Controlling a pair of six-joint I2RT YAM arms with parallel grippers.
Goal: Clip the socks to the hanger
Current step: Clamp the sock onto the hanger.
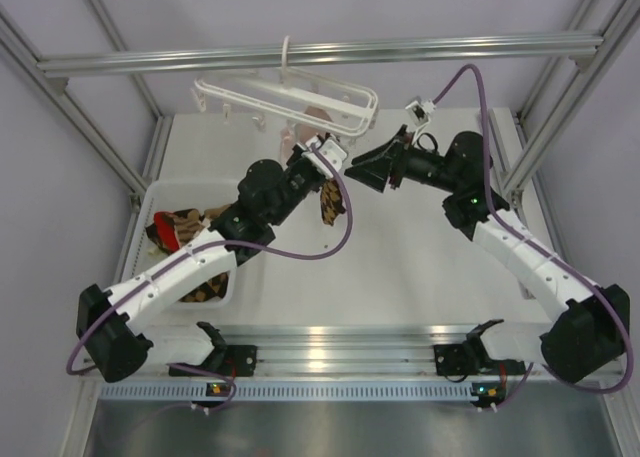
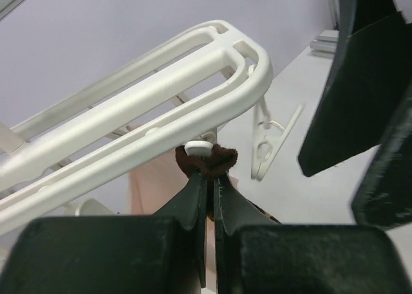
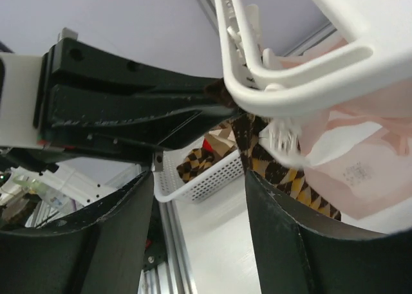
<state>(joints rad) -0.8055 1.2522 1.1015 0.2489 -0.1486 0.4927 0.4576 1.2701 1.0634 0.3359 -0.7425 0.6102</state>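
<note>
One sock (image 2: 207, 163) sat pinched in the closed left gripper (image 2: 211, 179) at a clip (image 2: 198, 148) under the hanger (image 2: 161, 88); the right gripper (image 3: 199, 184), jaws apart, needed to avoid jolting that clip.

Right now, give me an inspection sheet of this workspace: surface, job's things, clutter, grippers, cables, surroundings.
Surface: white table, arms bolted at its near edge.
Job's things: white hanger hooked on the overhead bar; one argyle sock held up at a clip under its rail; more socks in the basket on the left.
Clutter: pale pink item hanging from the hanger.
Grippers: left gripper shut on the sock's top edge; right gripper open beside the hanger's end.
Cables: purple cables loop off both arms; no snag seen.
Surroundings: aluminium frame, plain walls.
</note>
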